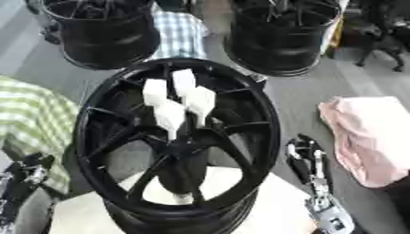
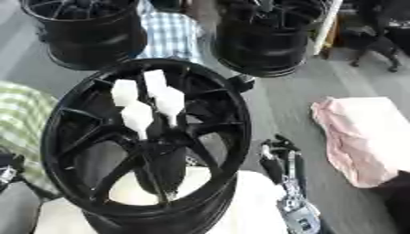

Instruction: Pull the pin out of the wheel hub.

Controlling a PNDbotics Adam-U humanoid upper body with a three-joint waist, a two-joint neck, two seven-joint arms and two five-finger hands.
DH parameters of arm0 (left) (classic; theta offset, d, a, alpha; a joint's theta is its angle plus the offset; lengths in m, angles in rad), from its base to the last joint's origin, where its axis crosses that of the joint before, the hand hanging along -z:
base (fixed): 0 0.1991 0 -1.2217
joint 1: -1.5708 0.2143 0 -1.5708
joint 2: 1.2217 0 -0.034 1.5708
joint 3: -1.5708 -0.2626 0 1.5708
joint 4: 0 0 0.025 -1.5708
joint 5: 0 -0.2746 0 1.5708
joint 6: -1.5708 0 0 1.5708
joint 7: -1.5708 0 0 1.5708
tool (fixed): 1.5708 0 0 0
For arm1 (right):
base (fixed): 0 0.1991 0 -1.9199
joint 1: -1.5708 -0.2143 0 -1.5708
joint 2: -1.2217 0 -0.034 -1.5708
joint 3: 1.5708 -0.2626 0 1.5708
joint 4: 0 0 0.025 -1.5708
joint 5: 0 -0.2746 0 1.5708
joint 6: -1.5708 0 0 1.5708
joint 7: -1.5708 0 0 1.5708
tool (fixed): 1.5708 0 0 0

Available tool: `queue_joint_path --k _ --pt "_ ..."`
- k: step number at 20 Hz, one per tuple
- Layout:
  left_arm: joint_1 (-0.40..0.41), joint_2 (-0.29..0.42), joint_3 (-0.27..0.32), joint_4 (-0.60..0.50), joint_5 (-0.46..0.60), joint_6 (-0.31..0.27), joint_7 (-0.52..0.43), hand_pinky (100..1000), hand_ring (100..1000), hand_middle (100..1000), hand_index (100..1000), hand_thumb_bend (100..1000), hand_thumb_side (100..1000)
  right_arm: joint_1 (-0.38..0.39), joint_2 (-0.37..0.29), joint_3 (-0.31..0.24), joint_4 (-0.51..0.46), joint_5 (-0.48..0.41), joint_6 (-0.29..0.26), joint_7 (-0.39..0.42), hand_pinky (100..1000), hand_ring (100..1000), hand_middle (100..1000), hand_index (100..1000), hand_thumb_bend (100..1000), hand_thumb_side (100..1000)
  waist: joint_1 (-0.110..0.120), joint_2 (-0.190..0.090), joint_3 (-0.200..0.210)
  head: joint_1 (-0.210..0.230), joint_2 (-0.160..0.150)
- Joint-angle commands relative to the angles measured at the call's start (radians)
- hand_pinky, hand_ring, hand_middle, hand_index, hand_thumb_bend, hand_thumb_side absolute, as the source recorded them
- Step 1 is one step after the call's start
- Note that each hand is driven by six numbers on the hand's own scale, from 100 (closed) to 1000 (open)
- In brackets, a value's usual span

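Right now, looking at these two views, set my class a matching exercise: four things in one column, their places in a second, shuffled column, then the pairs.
Things:
1. white pins
2. pink cloth
3. right hand
4. green checked cloth

Places:
A. far right, draped over something raised
B. left of the wheel hub
C. standing in the hub's centre
D. just right of the hub's rim

Pairs: 1-C, 2-A, 3-D, 4-B

Grey floor (image 1: 320,87) runs across whole scene, smooth, softly lit. Far left, black wheel rim (image 1: 102,32) stands on floor; far right, second black rim (image 1: 280,36). Between them, blue-white checked cloth (image 1: 180,32). Left edge, green-white checked cloth (image 1: 32,123). Right side, pink cloth (image 1: 368,137) lies draped over something raised. Far right corner, dark stand legs (image 1: 384,45), shape unclear. Near centre, pale cream surface (image 2: 256,196) at bottom of view.
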Motion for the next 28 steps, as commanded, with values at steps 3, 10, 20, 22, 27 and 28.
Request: queue_joint_path --k 3,10,20,22,27,28 --pt "-0.011 0.011 0.003 -0.012 0.006 -0.002 0.0 697 697 661 805 583 562 0.002 -0.045 -0.036 -0.055 -0.026 0.003 -0.031 765 670 660 836 100 573 0.005 -0.013 -0.001 0.006 -0.002" --pt "0.005 0.022 0.007 -0.011 0.003 -0.003 0.004 697 697 661 805 583 563 -0.125 -0.292 -0.128 -0.195 0.016 0.097 -0.057 777 685 683 859 100 551 -0.009 -0.027 -0.007 0.014 -0.002" --pt "0.02 0.039 0.003 -0.01 -0.007 0.0 -0.001 698 697 661 806 584 566 -0.458 -0.621 0.081 -0.457 0.027 0.192 0.568 802 737 743 918 100 533 -0.033 -0.048 -0.001 0.017 -0.002" --pt "0.022 0.042 0.003 -0.011 -0.009 0.001 -0.002 698 697 661 806 585 562 -0.525 -0.642 0.143 -0.494 -0.005 0.204 0.739 808 760 762 931 100 533 -0.037 -0.051 -0.001 0.016 -0.002" --pt "0.025 0.045 0.001 -0.01 -0.012 0.002 -0.005 698 697 661 806 584 562 -0.675 -0.608 0.279 -0.538 -0.075 0.244 1.108 835 831 837 961 100 518 -0.041 -0.056 0.0 0.02 -0.002" --pt "0.025 0.046 0.0 -0.01 -0.012 0.002 -0.006 698 697 661 806 584 563 -0.701 -0.591 0.301 -0.539 -0.083 0.249 1.169 841 842 851 965 100 512 -0.041 -0.057 0.0 0.02 -0.002"
